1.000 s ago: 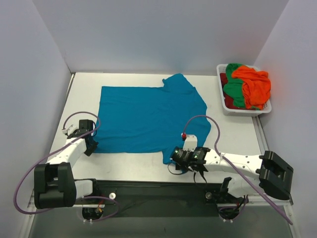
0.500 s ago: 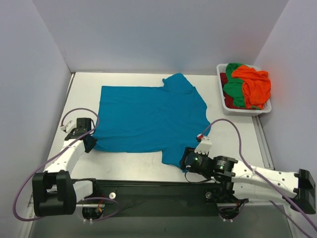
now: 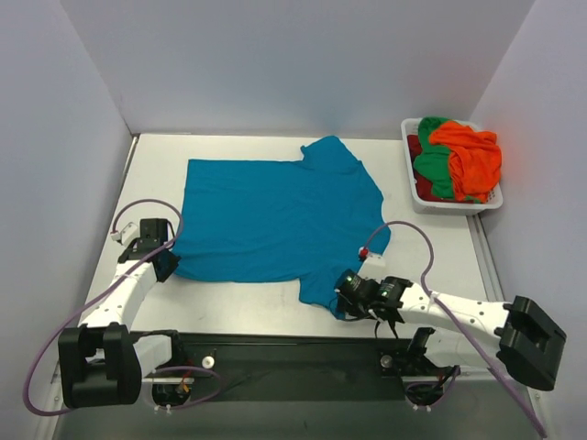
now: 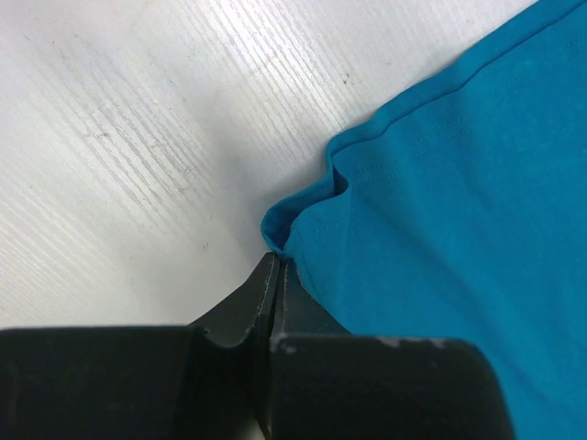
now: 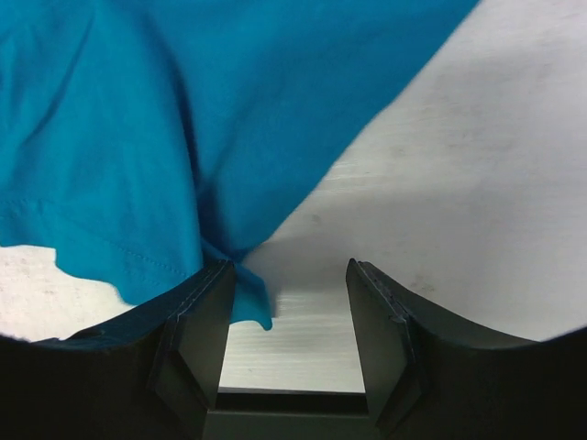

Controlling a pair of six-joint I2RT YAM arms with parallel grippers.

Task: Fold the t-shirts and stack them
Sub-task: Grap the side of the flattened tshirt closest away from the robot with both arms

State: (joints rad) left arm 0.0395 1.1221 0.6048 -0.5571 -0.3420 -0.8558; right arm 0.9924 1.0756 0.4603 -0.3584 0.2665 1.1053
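Note:
A teal blue t-shirt (image 3: 275, 215) lies spread flat on the white table. My left gripper (image 3: 168, 263) is at its near left corner, jaws shut on the hem corner (image 4: 284, 234). My right gripper (image 3: 345, 295) is at the shirt's near right corner, jaws open. In the right wrist view the teal fabric (image 5: 183, 137) lies beneath the left finger (image 5: 197, 321), with a small flap hanging into the gap. Orange (image 3: 472, 156), green (image 3: 433, 170) and dark red (image 3: 415, 147) shirts lie piled in the basket.
A white plastic basket (image 3: 440, 203) stands at the far right of the table. Grey walls close in the left, back and right sides. A black rail (image 3: 293, 353) runs along the near edge by the arm bases.
My right arm shifted a little at the shirt's near right corner. My left gripper stayed at the left hem corner.

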